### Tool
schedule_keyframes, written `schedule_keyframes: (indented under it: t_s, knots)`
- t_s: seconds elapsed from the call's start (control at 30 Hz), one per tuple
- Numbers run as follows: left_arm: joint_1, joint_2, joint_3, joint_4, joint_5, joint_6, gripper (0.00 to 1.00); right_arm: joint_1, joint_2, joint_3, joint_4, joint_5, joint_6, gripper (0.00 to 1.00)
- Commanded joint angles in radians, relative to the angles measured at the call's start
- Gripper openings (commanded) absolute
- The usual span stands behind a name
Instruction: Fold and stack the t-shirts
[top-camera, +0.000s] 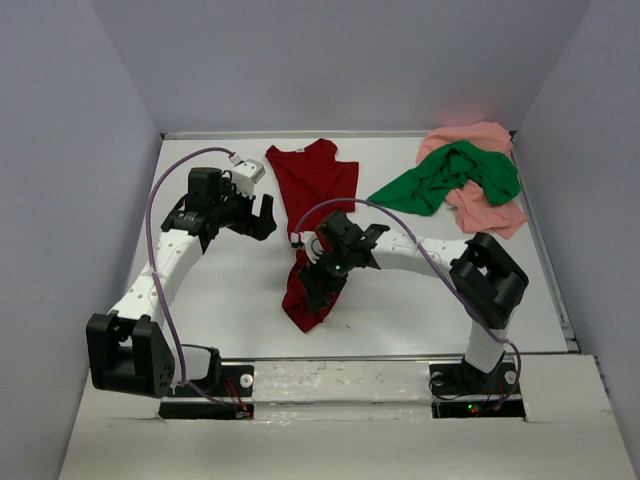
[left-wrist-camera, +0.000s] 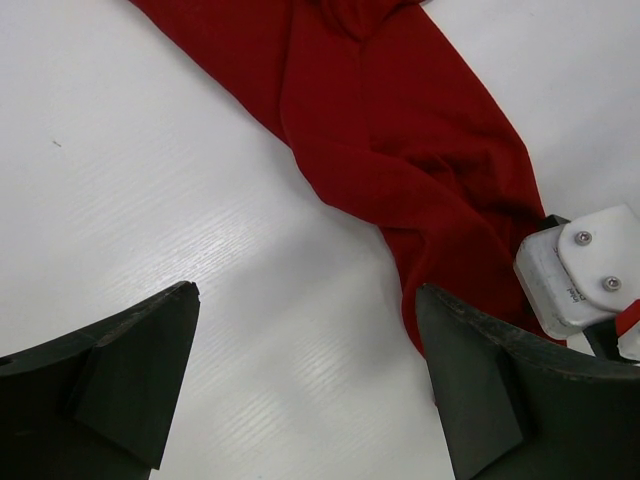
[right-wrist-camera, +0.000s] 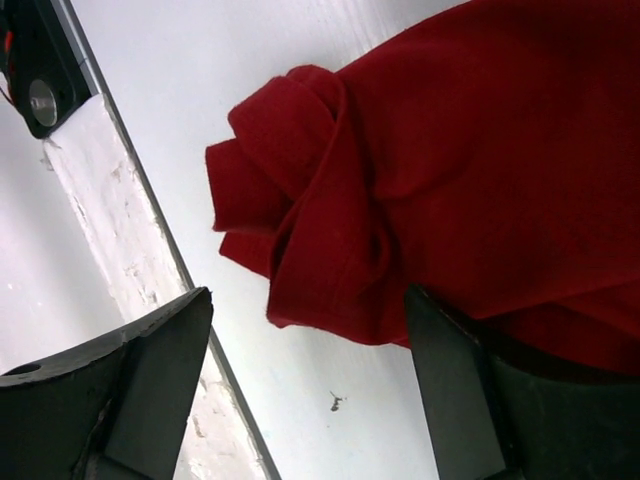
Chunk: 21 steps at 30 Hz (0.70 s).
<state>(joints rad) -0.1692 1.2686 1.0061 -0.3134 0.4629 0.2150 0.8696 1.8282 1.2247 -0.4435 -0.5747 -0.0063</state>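
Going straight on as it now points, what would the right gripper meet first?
Probably the dark red t-shirt, its bunched end lying just ahead between the right gripper's open fingers; depth unclear.

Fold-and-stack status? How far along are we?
Done: nothing; no shirt is folded or stacked. In hand: the dark red t-shirt lies rumpled mid-table; the right gripper hangs open over its bunched near end, the left gripper open beside it. Left: fold it, then the green t-shirt and pink t-shirt, heaped at the far right corner, then stack all three.
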Motion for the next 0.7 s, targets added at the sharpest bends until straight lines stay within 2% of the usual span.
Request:
schedule_keyframes:
  t_s: [0.0,0.1,0.2,0.6,0.67]
  knots:
    - [-0.006,-0.012,0.022,0.025,0.014,-0.008,0.99,0.022,0.009,0.024,-0.003,-0.025,0.003,0.79]
    - [-0.006,-0.017,0.022,0.027,0.014,-0.008,0.99,0.032,0.019,0.01,0.009,-0.014,0.003,0.79]
    - [-0.004,-0.021,0.019,0.031,0.013,-0.009,0.99,0.042,0.034,-0.005,0.035,-0.008,0.043,0.71]
    - [-0.006,-0.023,-0.001,0.043,0.043,-0.003,0.99,0.123,0.167,0.015,0.052,-0.01,0.074,0.7]
    - [-0.004,-0.031,-0.001,0.046,0.049,-0.003,0.99,0.144,0.181,0.019,0.057,-0.001,0.077,0.65]
